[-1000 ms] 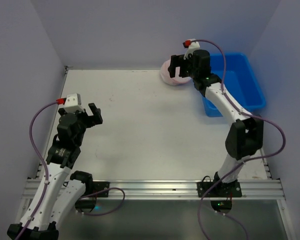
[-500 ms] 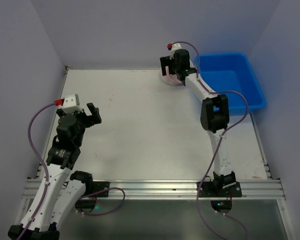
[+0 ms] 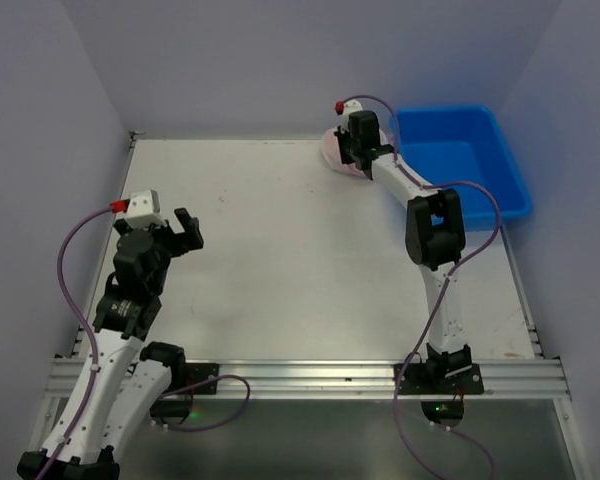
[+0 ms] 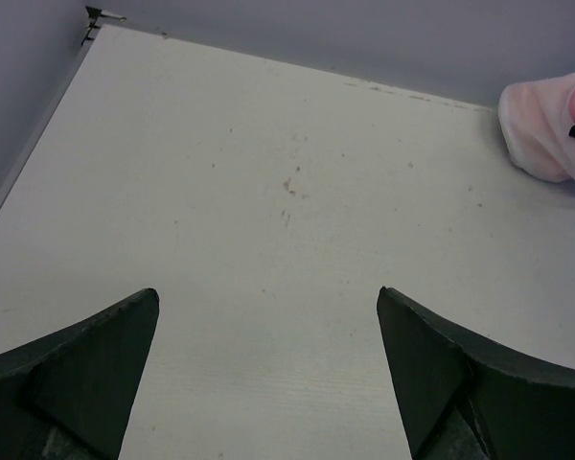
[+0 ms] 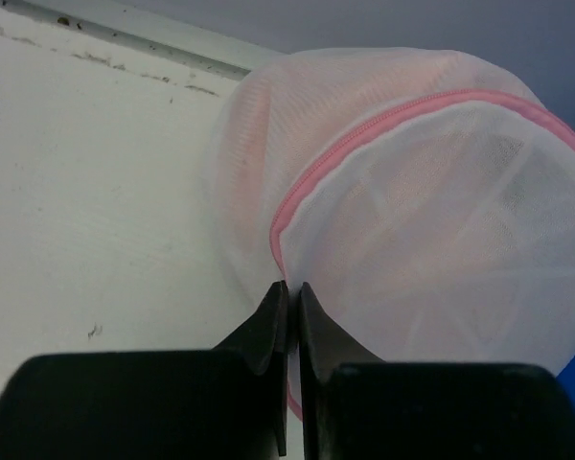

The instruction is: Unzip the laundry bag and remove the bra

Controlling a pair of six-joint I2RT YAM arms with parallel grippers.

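The laundry bag, a white mesh dome with a pink zipper trim, lies at the table's far edge, beside the blue bin. My right gripper is shut, its fingertips pinching the bag's rim at the pink trim. From above, the right gripper covers most of the laundry bag. A pale pink tint, the bra, shows faintly through the mesh. My left gripper hovers open over bare table at the near left, far from the laundry bag. The left gripper holds nothing.
A blue plastic bin stands at the far right, touching the bag's side. Purple walls close in the table at the back and both sides. A metal rail runs along the near edge.
My right arm has lowered to the bag, and its jaws have gone from open to shut on the rim. The left arm has not moved.
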